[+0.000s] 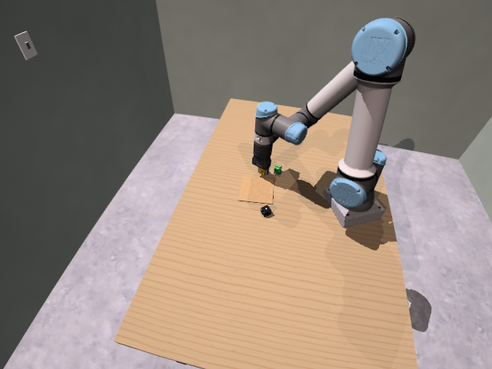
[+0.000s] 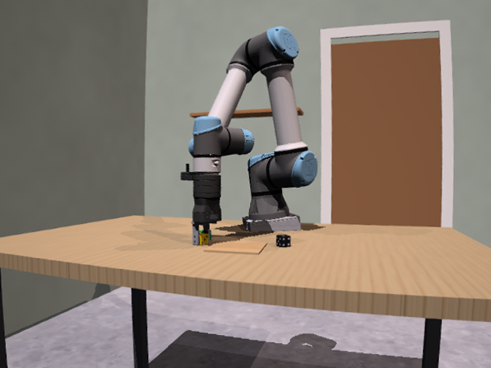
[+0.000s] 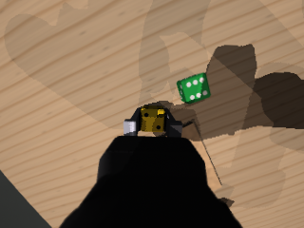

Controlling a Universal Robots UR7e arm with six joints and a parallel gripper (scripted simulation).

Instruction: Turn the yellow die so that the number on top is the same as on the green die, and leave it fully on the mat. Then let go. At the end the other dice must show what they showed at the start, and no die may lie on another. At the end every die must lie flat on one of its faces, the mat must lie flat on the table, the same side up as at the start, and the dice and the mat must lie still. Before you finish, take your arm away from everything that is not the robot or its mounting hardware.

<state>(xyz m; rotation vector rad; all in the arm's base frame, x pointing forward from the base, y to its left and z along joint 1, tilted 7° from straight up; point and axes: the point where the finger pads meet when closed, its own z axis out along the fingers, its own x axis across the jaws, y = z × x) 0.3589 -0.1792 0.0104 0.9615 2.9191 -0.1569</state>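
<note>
The long light-wood slatted table (image 1: 254, 277) was seen carrying all else. The grey-and-blue six-joint arm (image 1: 367, 119) stood on its grey base block (image 1: 359, 218) at the table's right side and was bent over, w/ wrist pointed straight down. The thin square tan mat (image 1: 256, 189) lay flat near the table's mid-far part. The black two-finger gripper (image 3: 153, 124) was lowered to the table just off the mat's far corner, fingers brought in against both sides of the small yellow die w/ dark pips (image 3: 153, 120), which was thus gripped. The small green die w/ white pips (image 3: 194, 87) sat just beside, approx. six pips up. The small black die w/ white pips (image 1: 265, 211) lay near the mat's near-right corner, off the mat.
</note>
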